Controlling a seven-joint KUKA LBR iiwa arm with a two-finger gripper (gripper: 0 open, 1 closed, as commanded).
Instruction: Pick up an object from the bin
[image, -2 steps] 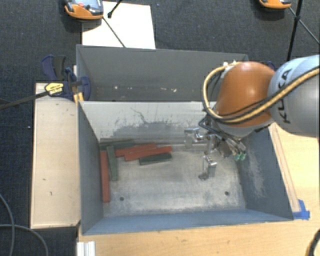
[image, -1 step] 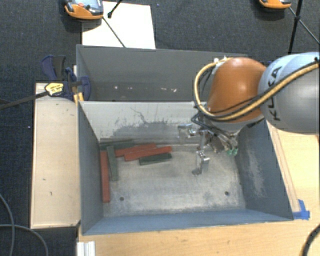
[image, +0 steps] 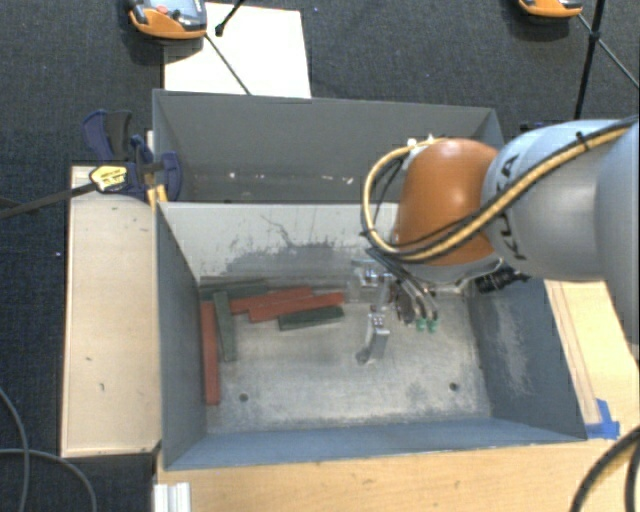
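Observation:
My gripper (image: 370, 352) hangs low over the bare grey floor near the middle of the bin, just below the orange cover. To its left lies a dark green bar (image: 311, 318), with a red bar (image: 284, 303) right behind it, both lying crosswise. The green bar's near end is a short gap away from the gripper. Nothing lies directly under the gripper.
Along the bin's left wall a long red bar (image: 210, 352) lies lengthwise with a grey-green bar (image: 226, 330) beside it. Another green bar (image: 222, 293) lies at the back left. The arm covers the bin's right rear part.

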